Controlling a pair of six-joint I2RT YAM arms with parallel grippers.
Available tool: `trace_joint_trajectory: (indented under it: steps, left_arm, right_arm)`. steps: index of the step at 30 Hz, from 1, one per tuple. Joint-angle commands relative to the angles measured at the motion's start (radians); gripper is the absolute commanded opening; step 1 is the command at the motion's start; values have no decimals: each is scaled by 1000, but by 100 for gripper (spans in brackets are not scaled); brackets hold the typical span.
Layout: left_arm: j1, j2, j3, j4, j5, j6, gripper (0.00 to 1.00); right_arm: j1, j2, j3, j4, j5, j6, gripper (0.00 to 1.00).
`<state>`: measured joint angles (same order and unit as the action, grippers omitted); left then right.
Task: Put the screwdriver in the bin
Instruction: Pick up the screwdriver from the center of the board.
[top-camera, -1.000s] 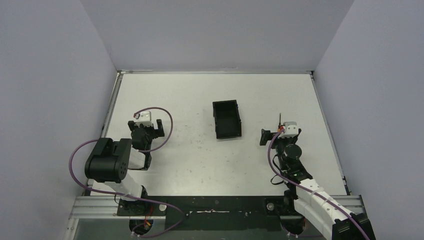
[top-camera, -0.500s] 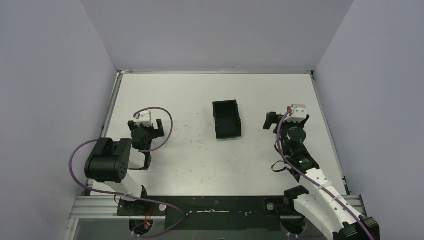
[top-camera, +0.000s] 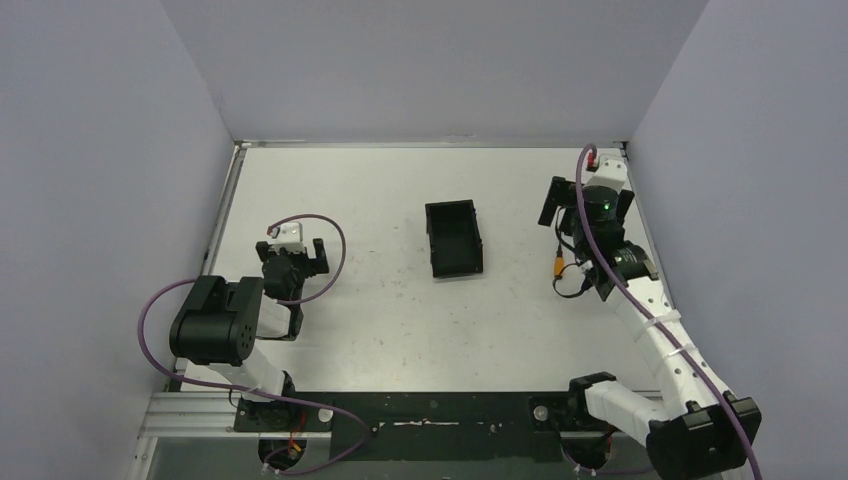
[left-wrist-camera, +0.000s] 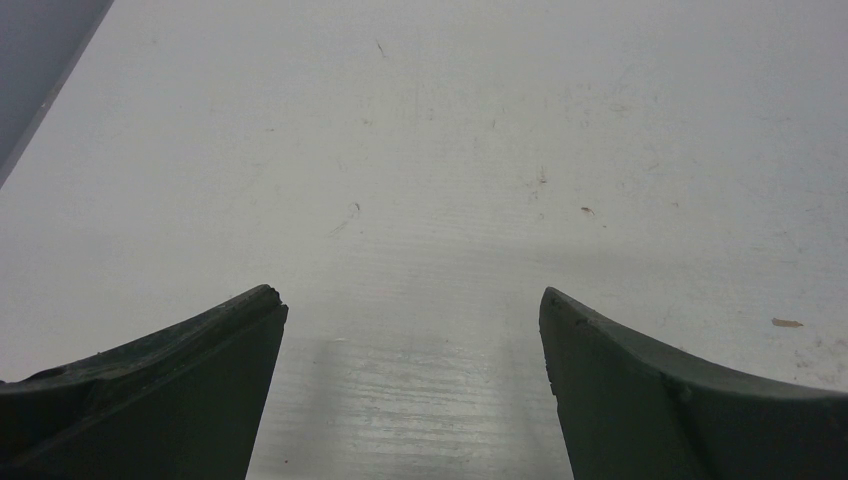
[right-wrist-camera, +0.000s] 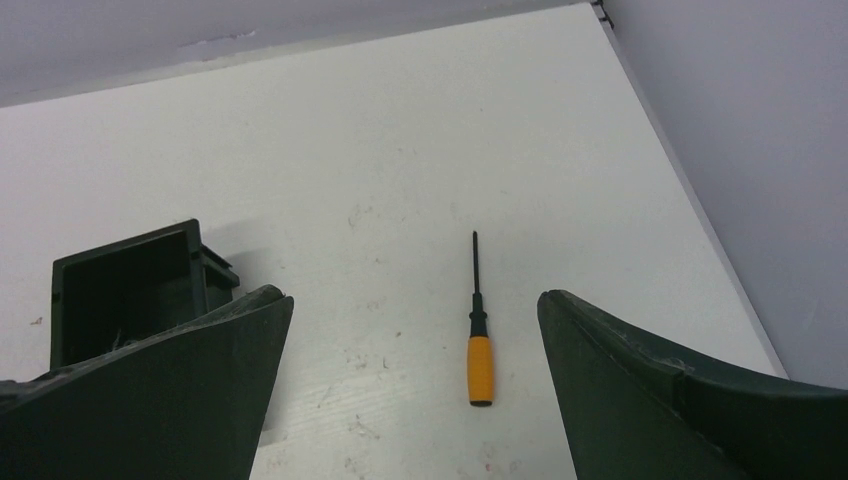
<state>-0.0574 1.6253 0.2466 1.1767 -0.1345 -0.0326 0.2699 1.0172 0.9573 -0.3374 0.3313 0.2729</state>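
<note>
Since the earlier frames your right arm has stretched up the overhead view, carrying the right gripper (right-wrist-camera: 412, 300) from the middle right of the frame to the upper right, close to the side wall. The left arm and the bin (top-camera: 453, 240) have not shifted.

Your right gripper's jaws stand spread wide. Nothing is between them and they touch nothing; in the right wrist view both fingers (right-wrist-camera: 170, 400) fill the lower corners with bare table (top-camera: 380, 180) showing in the gap.

The screwdriver (right-wrist-camera: 480, 368) lies flat on the table in the lower middle of that wrist view, in the open space between the two fingers but clear of both. Its orange handle is toward the bottom of the frame and its thin dark shaft points straight up the frame. It is outside the bin.

The bin shows at the left edge of the right wrist view, its lower part hidden behind the left-hand finger, well apart from the screwdriver. In the overhead view it sits at the centre of the frame, and its inside looks bare.

Your left gripper (left-wrist-camera: 412, 298) sits at the middle left of the overhead view, low over the table. Its jaws are also wide apart, holding nothing, with only scuffed tabletop between them.
</note>
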Motion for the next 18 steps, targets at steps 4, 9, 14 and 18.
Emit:
trace_joint_trajectory:
  steps: [4,9,14,18]
  left_arm:
    - [-1,-14,6,37,-5,2,97]
    - [-1,-15,6,36,-4,1,97]
    - [-1,-15,6,36,-4,1,97]
    - [-1,-14,6,37,-5,1,97]
  right_arm:
    - [-132,159,113,-195,-184,-72,100]
    - [-152,277,119,-213,-213,-119,100]
    - [-169,377,103,-201,-214,-139,100]
    - [-210,449,97,-172,-274,-146,100]
